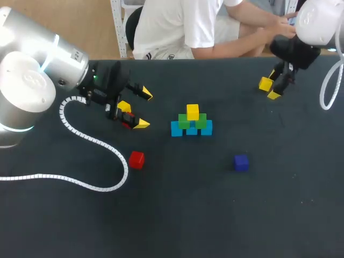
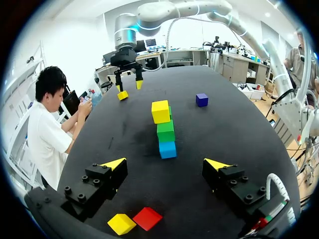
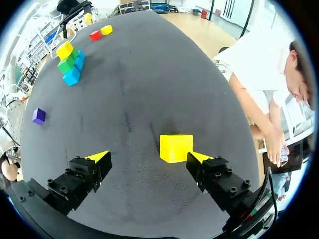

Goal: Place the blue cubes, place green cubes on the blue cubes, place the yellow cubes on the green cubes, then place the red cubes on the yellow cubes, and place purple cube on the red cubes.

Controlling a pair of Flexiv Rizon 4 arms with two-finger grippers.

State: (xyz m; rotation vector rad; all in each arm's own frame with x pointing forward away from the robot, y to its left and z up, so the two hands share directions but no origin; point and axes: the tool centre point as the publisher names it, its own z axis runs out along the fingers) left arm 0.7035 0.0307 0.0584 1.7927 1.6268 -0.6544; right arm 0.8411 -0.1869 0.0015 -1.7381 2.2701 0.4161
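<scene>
- blue and green layers of our stack (image 1: 192, 129) stand on the desk (image 1: 226, 215), one yellow cube (image 1: 192, 112) on top
- left tool (image 2: 165, 164), fingers apart, hangs over a spare yellow cube (image 2: 122, 224) and a red cube (image 2: 147, 218)
- right tool (image 3: 148, 157), fingers apart, straddles a third yellow cube (image 3: 176, 148), unclamped
- second red cube (image 1: 136, 159) and purple cube (image 1: 241, 162) lie loose; we judge red and purple layers undone

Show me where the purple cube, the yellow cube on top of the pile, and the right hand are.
purple cube (image 1: 241, 162), head view, the middle of the cube.
top yellow cube (image 1: 192, 112), head view, the middle of the cube.
right hand (image 3: 149, 157), right wrist view, midway between its two yellow tips.
</scene>
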